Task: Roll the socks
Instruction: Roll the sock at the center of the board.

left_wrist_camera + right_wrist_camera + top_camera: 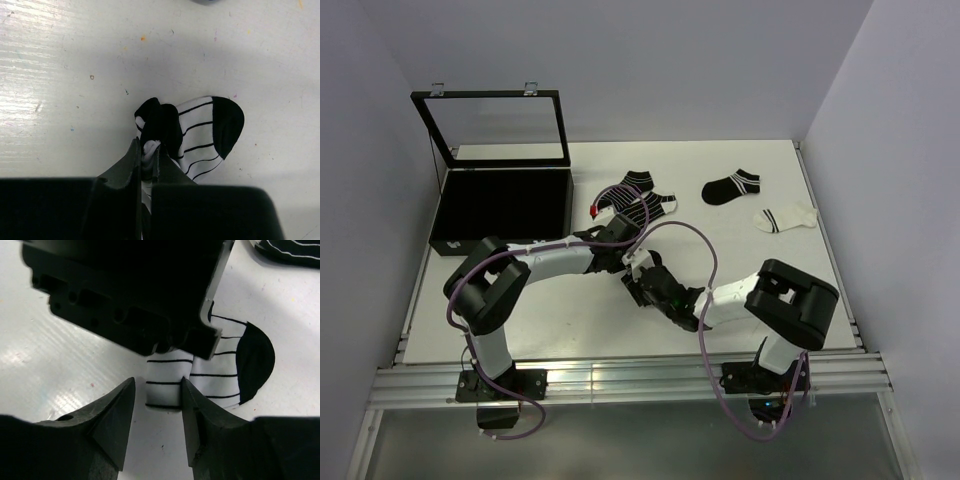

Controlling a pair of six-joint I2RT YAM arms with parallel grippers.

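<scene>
A white sock with thin black stripes and a black toe [205,131] lies partly bunched on the table. My left gripper [148,149] is shut on its gathered end, which shows as a white fold between the fingers. In the right wrist view the same sock [215,385] hangs under the left gripper's black body [125,290]. My right gripper [157,390] is open around the sock's folded end. Its right finger [192,400] touches the fold, while the left finger stands apart. In the top view both grippers [623,248] [642,278] meet mid-table and hide this sock.
More socks lie behind: a small pile [638,198], a black one with white stripes [731,187] and a white one [785,218]. A black case [505,205] with its lid raised [495,125] stands at the back left. Walls close the back and sides.
</scene>
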